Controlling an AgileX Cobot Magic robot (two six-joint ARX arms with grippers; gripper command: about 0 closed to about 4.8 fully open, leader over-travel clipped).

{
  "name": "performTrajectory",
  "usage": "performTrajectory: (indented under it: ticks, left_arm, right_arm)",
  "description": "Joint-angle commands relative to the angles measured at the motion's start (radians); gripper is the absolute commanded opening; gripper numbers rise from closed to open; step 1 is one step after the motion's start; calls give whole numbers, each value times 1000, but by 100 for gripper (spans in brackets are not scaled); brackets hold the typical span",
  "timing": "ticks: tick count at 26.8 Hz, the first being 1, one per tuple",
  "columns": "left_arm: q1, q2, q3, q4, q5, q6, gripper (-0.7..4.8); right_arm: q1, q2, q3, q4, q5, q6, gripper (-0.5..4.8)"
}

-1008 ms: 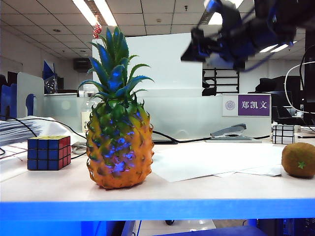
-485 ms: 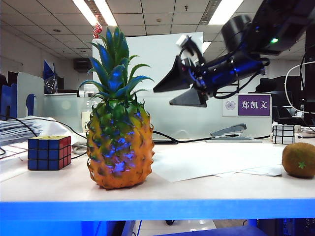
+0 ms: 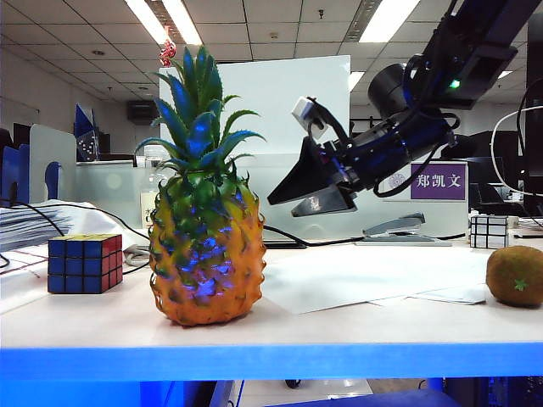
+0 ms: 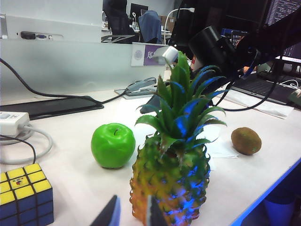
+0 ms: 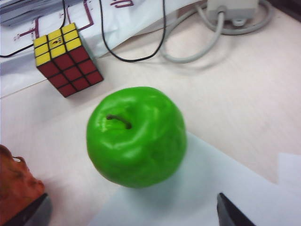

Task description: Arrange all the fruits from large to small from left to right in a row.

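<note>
Below the right hand (image 5: 131, 214), spread wide and empty, sits the green apple (image 5: 136, 136), Rubik's cube (image 5: 67, 59) beyond; left hand (image 4: 129, 214), narrowly parted, empty, faces the pineapple (image 4: 171, 174).

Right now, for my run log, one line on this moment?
right hand: open above apple | left hand: near pineapple, holding nothing | kiwi: untouched
</note>
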Motion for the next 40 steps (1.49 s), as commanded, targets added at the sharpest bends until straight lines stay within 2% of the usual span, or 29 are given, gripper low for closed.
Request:
performTrajectory:
  ticks: [1,8,15,22,32,35,38,40]
  left_arm:
    - [1,-2,1,5,5,0,85]
    - [1,-2,1,5,5,0,85]
    - [1,-2,1,5,5,0,85]
    - [1,-2,1,5,5,2,85]
    - [1,-2,1,5,5,8,85]
    - [1,-2,1,6,2,16,85]
    - [1,-2,1,5,2,16,85]
    - [1,-2,1,5,2,16,85]
  right_arm:
    - [27,13,3,16,-7,-11,479]
    - [82,24,3,121,47,-23,479]
    - [100,63,3,142,43,-14,479]
    - [131,97,4,233,58,34,479]
    - [131,163,92,205,78,61,479]
    - [131,166,91,195,99,61,303]
    - [131,166,91,191,99,61,266]
    - [131,166,91,192,99,60,178]
